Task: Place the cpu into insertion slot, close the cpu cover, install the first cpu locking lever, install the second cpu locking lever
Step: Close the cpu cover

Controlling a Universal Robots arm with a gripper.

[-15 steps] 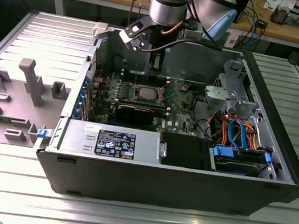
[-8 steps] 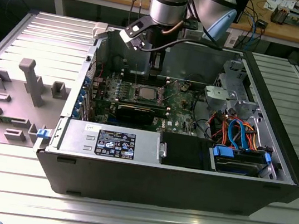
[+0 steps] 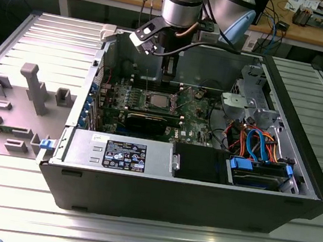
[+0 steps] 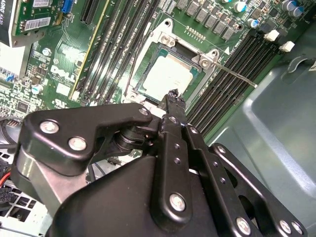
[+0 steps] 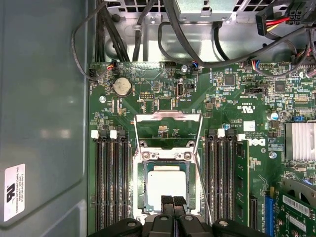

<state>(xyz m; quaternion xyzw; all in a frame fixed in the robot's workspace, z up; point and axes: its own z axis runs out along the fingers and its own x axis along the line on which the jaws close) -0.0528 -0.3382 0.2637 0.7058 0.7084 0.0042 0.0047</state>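
Grey plastic fixtures (image 3: 33,86) stand at the exterior view's left on a ribbed metal table (image 3: 132,238). Right of them lies an open computer case (image 3: 168,195) with its green motherboard (image 3: 196,109) exposed and the arm reaching down into it. In the first wrist view, black memory slots (image 5: 111,182) flank the insertion slot (image 5: 139,190). The cpu (image 5: 166,182) lies flat inside it, silver top up. The cpu cover (image 5: 168,115) is swung open, lying beyond the socket. The gripper (image 5: 173,201) is a little way above the cpu, fingers pressed together, gripping nothing. A thin locking lever (image 4: 237,76) juts out free beside the socket.
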